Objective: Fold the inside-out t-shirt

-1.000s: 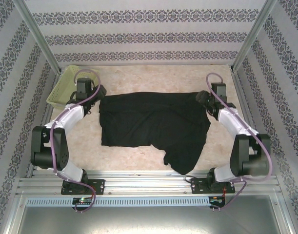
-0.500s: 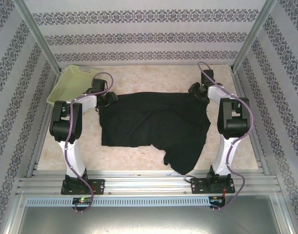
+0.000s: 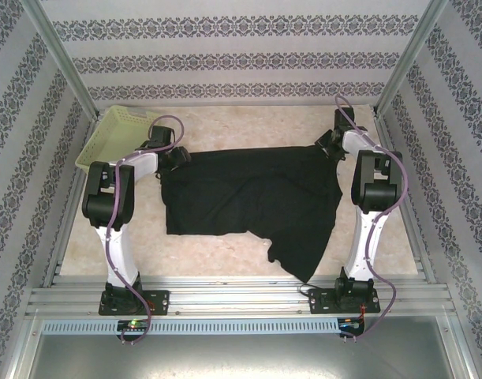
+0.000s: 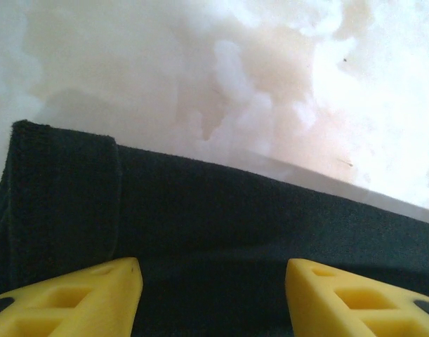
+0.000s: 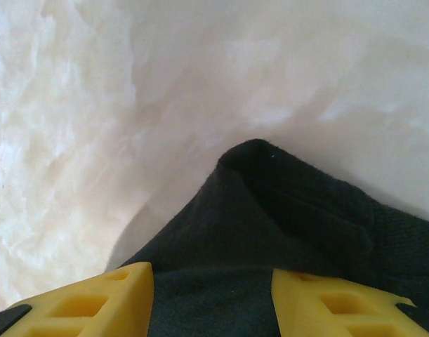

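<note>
Black inside-out t-shirt (image 3: 248, 197) lying on pale surface (image 3: 241, 126), left end effector (image 4: 213, 281) spread over its far-left corner, right end effector (image 5: 213, 284) spread over far-right corner

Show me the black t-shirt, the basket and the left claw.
black t-shirt (image 3: 248, 197), top view, middle of the spread fabric.
basket (image 3: 106, 142), top view, its bare lattice inside.
left claw (image 4: 213, 270), left wrist view, midway between its yellow fingertips.

A pale marbled table (image 3: 225, 130) is seen; a black t-shirt (image 3: 248, 201) is spread across its middle, and a yellow-green lattice basket (image 3: 106, 138) is set at its far left corner.
</note>
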Controlling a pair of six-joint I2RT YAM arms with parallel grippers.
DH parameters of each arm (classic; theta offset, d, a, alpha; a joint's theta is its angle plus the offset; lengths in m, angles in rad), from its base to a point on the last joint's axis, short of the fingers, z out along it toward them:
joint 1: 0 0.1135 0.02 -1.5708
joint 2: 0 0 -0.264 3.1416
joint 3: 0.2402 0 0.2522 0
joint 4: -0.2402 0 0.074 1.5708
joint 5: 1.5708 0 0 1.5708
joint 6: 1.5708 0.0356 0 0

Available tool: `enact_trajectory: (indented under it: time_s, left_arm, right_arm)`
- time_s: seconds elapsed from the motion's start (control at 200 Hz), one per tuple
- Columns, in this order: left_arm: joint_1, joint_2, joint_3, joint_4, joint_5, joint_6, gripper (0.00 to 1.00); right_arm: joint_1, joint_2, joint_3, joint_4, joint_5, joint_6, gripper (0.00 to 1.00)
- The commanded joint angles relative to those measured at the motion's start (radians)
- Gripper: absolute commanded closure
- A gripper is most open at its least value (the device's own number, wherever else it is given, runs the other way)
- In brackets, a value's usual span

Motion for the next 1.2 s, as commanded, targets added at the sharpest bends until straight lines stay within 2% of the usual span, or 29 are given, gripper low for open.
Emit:
enact_trajectory:
  time_s: [0.0,0.28,0.37,0.48,0.59,0.669,0.909,1.054,1.194]
  left_arm:
    - [0.001,0.06,0.039,-0.068,-0.066,-0.007,0.42]
    - [0.001,0.13,0.179,-0.102,-0.095,-0.009,0.38]
    - [0.001,0.153,0.272,-0.144,-0.063,0.011,0.33]
    - [-0.006,0.138,0.379,-0.24,-0.036,0.035,0.24]
    - [-0.029,0.057,0.391,-0.356,-0.119,0.056,0.17]
    - [-0.054,-0.043,0.306,-0.398,-0.192,0.053,0.16]
    - [-0.179,-0.386,-0.135,-0.392,-0.355,0.023,0.17]
    - [-0.231,-0.539,-0.334,-0.405,-0.375,-0.004,0.19]
    - [-0.251,-0.59,-0.432,-0.383,-0.316,-0.005,0.23]
  right_arm:
    - [-0.042,0.072,0.067,-0.059,0.052,0.013,0.51]
    - [-0.079,0.147,0.23,-0.106,0.052,0.007,0.52]
    - [-0.084,0.141,0.256,-0.073,-0.001,-0.027,0.51]
    - [-0.076,0.083,0.262,-0.068,-0.047,-0.104,0.47]
    - [-0.053,-0.036,0.165,-0.065,-0.04,-0.168,0.41]
    - [-0.024,-0.152,0.026,-0.03,-0.041,-0.197,0.4]
    - [0.099,-0.501,-0.458,0.063,-0.062,-0.229,0.39]
    - [0.197,-0.642,-0.639,0.047,-0.048,-0.252,0.39]
    - [0.259,-0.71,-0.768,0.079,-0.034,-0.236,0.39]
